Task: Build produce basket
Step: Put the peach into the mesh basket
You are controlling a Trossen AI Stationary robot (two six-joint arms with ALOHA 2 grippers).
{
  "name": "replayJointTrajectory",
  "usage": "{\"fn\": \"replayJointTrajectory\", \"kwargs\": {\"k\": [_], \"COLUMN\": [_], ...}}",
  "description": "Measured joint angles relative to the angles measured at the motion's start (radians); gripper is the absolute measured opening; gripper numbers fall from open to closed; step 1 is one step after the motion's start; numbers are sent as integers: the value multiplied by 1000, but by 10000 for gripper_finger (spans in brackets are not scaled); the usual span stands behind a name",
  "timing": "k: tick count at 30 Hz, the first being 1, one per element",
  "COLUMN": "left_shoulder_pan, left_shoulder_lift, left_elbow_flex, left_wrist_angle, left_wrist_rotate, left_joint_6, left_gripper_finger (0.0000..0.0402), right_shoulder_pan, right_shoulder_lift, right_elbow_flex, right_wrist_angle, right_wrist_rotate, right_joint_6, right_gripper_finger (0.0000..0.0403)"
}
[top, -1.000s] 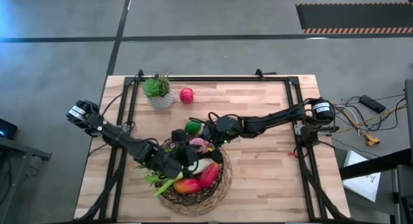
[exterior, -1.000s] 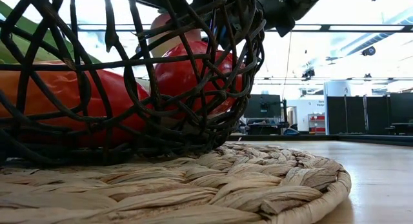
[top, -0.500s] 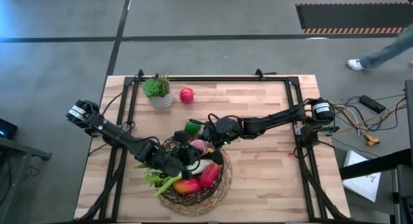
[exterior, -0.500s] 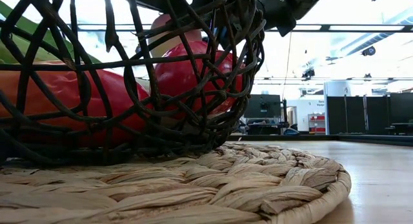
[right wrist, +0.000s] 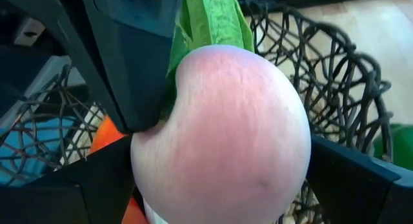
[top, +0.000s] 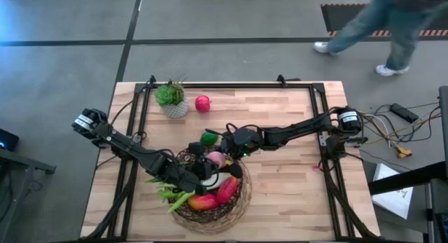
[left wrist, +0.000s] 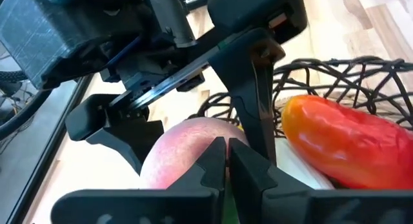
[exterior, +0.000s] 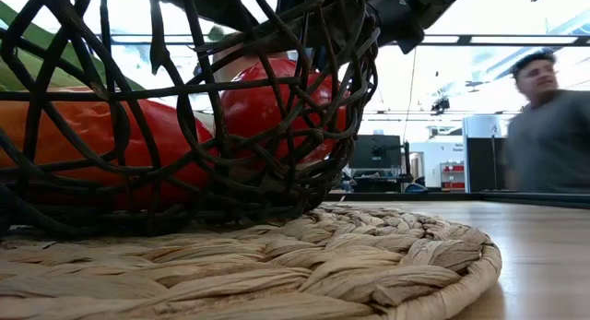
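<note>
The dark wicker basket (top: 236, 204) stands on a woven mat (exterior: 369, 265) near the table's front edge. In it lie two red-orange fruits (top: 213, 194), a white-green leek (top: 222, 180) and a green leafy bunch (top: 171, 195). The pink peach (top: 215, 157) sits over the basket's far rim, between the fingers of my right gripper (top: 218, 153). My left gripper (left wrist: 226, 161) is shut with nothing in it, its tips right at the peach (left wrist: 184, 150). A green lime (top: 208, 138) and a red apple (top: 202, 103) lie on the table beyond the basket. My right gripper has the peach's two opposite sides (right wrist: 293, 166) between its wide-set fingers (right wrist: 352, 179). It comes nearly level, slanting down, from the table's right and far side. The peach fills the gap between the fingers; what lies under it does not show. My left gripper's shut fingertips (left wrist: 216, 153) stand against the peach's near-left side (right wrist: 161, 117); I cannot tell whether they touch it.
A potted plant in a white pot (top: 171, 99) stands at the table's far left, next to the apple. A black frame (top: 318, 117) runs around the tabletop. A person (top: 381, 26) walks on the floor beyond the far right corner. Bare wood lies right of the basket.
A person has walked into view on the floor beyond the table's far right corner. Both arms, the peach and the basket keep their places.
</note>
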State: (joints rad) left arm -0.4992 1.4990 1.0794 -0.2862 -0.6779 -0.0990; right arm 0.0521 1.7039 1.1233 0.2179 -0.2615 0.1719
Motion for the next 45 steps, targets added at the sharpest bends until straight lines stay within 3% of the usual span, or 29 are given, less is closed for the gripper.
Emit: {"fn": "replayJointTrajectory", "kwargs": {"k": [14, 29, 34, 38, 45], "left_shoulder_pan": [-1, -2, -14, -15, -19], "left_shoulder_lift": [0, -9, -9, -9, -10], "left_elbow_flex": [0, 28, 27, 33, 28], "left_wrist_angle": [-20, -200, -227, -225, -258], "left_wrist_rotate": [2, -4, -6, -9, -59], "left_joint_6": [-1, -78, 38, 110, 167], "left_gripper_finger": [0, 0, 2, 33, 133], "right_shoulder_pan": [-1, 9, 9, 9, 8], "right_shoulder_lift": [0, -1, -1, 0, 0], "right_elbow_flex": [1, 0, 1, 0, 1], "right_wrist_angle": [-40, -42, -41, -38, -39], "right_wrist_rotate": [26, 34, 43, 58, 69], "right_joint_6": [13, -42, -43, -43, -54], "right_gripper_finger": [383, 384, 384, 384, 384]}}
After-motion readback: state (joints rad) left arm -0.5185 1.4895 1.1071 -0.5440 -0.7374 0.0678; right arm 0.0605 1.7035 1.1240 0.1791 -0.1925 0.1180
